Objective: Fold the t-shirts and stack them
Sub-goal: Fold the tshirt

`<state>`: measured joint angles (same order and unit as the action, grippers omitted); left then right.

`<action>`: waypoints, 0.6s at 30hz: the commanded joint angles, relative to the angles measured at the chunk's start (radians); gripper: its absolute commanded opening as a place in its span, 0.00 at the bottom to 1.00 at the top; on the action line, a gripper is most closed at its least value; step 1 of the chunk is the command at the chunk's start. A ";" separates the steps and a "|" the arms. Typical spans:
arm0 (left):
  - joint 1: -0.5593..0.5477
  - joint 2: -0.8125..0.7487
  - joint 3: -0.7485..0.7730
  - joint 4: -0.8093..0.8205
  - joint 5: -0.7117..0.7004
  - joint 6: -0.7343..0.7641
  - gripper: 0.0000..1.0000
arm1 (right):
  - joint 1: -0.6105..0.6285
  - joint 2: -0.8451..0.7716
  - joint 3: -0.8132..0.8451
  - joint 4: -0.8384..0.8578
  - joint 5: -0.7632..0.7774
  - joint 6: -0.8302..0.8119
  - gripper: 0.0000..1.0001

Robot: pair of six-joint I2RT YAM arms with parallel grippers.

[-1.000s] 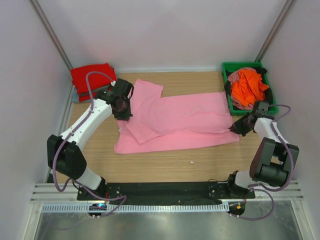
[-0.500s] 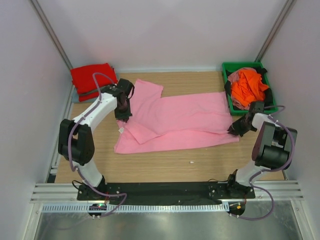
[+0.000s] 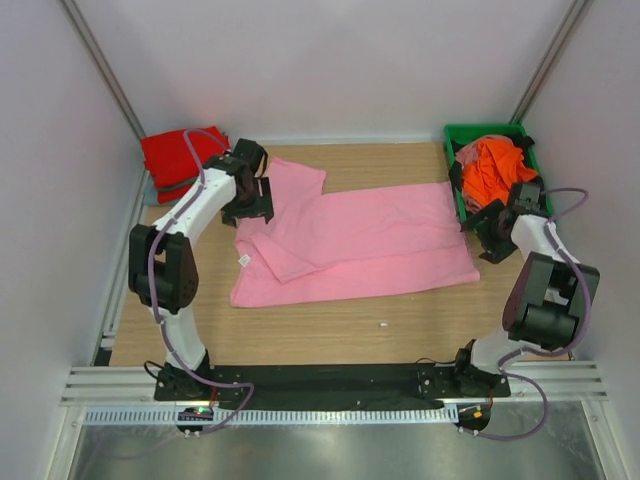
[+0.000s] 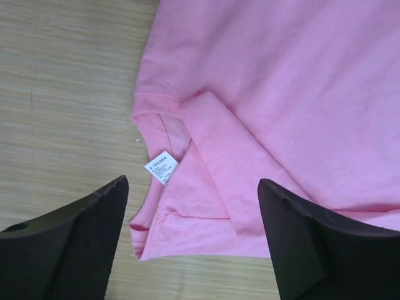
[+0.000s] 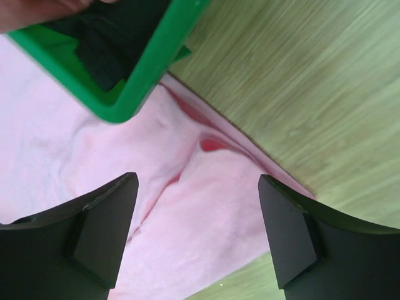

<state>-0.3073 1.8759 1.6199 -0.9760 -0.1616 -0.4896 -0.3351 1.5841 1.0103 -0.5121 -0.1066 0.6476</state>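
A light pink t-shirt [image 3: 350,240] lies folded lengthwise across the middle of the table, one sleeve turned over near its left end. My left gripper [image 3: 252,208] hovers open above its collar end. The left wrist view shows the pink t-shirt [image 4: 281,94] with its white label [image 4: 161,167] and nothing between the fingers [image 4: 81,244]. My right gripper [image 3: 490,238] stands open over the shirt's right hem, and its own view shows pink cloth [image 5: 187,212] lying loose below. A bright red t-shirt [image 3: 180,155] sits folded at the back left. An orange t-shirt [image 3: 495,170] lies crumpled in the bin.
A green plastic bin [image 3: 480,130] stands at the back right, its corner [image 5: 137,75] close above my right gripper [image 5: 197,237]. A grey-blue edge [image 3: 150,190] shows under the red shirt. White walls close in both sides. Bare wood lies in front of the pink shirt.
Both grippers have opened and let go of the pink shirt. The left one drew back towards the back of the table, the right one towards the bin. The shirt's right hem settled flat.
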 commanded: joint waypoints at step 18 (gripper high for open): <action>-0.015 -0.862 -0.871 0.443 0.227 -0.300 0.52 | 0.994 -0.239 0.092 0.029 0.160 -0.118 0.71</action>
<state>-0.3172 1.0836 0.8555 -0.7544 -0.0319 -0.6651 0.5446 1.2530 0.9737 -0.5316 0.0189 0.5961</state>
